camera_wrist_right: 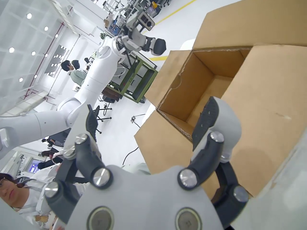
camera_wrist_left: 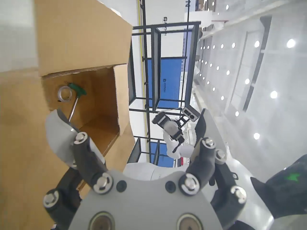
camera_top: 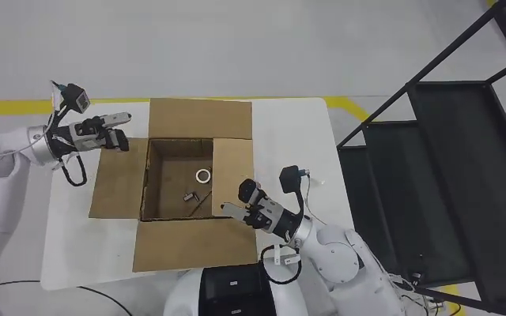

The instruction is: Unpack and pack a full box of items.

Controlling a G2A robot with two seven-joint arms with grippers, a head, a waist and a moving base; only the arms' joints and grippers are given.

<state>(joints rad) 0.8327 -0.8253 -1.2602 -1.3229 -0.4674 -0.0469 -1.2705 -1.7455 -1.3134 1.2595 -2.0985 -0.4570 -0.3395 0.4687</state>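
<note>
An open cardboard box [camera_top: 200,118] was seen standing in the middle of the white table [camera_top: 292,134], with three flaps folded outward and the right one inward over part of the opening, all lying flat or nearly so. On the box floor a pale ring [camera_top: 203,174] was found toward the far right part. Near it, but apart from it, lay a small dark piece [camera_top: 190,196].

In the left wrist view the box [camera_wrist_left: 72,25] was looked into from the side. There the ring [camera_wrist_left: 64,93] was seen just beside a thin tool with a green cross handle [camera_wrist_left: 76,89]. Whether the dark piece in the top view belonged to that tool could not be told.

The left claw [camera_top: 120,130] was held outside the box, near the far corner of the left flap and over the table's left side. Its fingers were spread wide, with nothing between them, as was also shown close up [camera_wrist_left: 128,120].

The right claw [camera_top: 239,201] was held at the near right corner of the box, above the right flap. It too was spread apart and empty [camera_wrist_right: 151,108], with the box [camera_wrist_right: 263,84] lying beyond it.

A black metal stair frame [camera_top: 427,158] was seen standing on the floor to the right of the table.
</note>
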